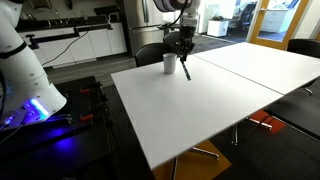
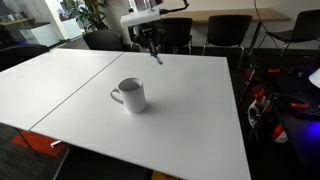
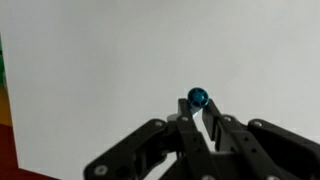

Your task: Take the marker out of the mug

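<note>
The mug (image 1: 170, 63) is a small light grey-white cup standing upright on the big white table (image 1: 230, 100); it also shows in an exterior view (image 2: 131, 95) with its handle to the left. My gripper (image 1: 184, 55) is shut on the marker (image 1: 186, 68), a thin dark pen that hangs below the fingers beside the mug, above the table. In an exterior view the gripper (image 2: 152, 47) holds the marker (image 2: 156, 56) beyond the mug. In the wrist view the marker's blue-green end (image 3: 199, 98) sits between the closed fingertips (image 3: 202, 112). The mug is out of the wrist view.
Dark office chairs (image 2: 222, 30) stand along the table's far side. My own white robot base with blue light (image 1: 30, 95) stands on a dark raised stand beside the table. A seam (image 2: 60, 95) runs across the tabletop. An orange carpet patch lies under the table.
</note>
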{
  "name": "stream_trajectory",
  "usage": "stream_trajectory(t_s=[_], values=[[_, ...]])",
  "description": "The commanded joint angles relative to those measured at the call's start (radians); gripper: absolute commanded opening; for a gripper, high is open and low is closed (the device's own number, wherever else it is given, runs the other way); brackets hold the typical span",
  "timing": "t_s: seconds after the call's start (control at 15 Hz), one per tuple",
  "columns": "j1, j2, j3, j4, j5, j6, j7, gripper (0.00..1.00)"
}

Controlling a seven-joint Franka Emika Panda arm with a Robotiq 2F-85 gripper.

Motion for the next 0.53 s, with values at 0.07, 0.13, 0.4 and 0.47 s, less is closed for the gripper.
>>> stream_trajectory(t_s=[0.07, 0.13, 0.4, 0.47], values=[[0.011, 0.047, -0.008, 0.075, -0.018, -0.037, 0.043, 0.52], [0.011, 0.051, -0.007, 0.081, -0.018, -0.037, 0.044, 0.61], [0.011, 0.055, -0.005, 0.094, -0.014, -0.042, 0.041, 0.91], [0.009, 0.048, -0.002, 0.088, -0.01, -0.039, 0.035, 0.97]])
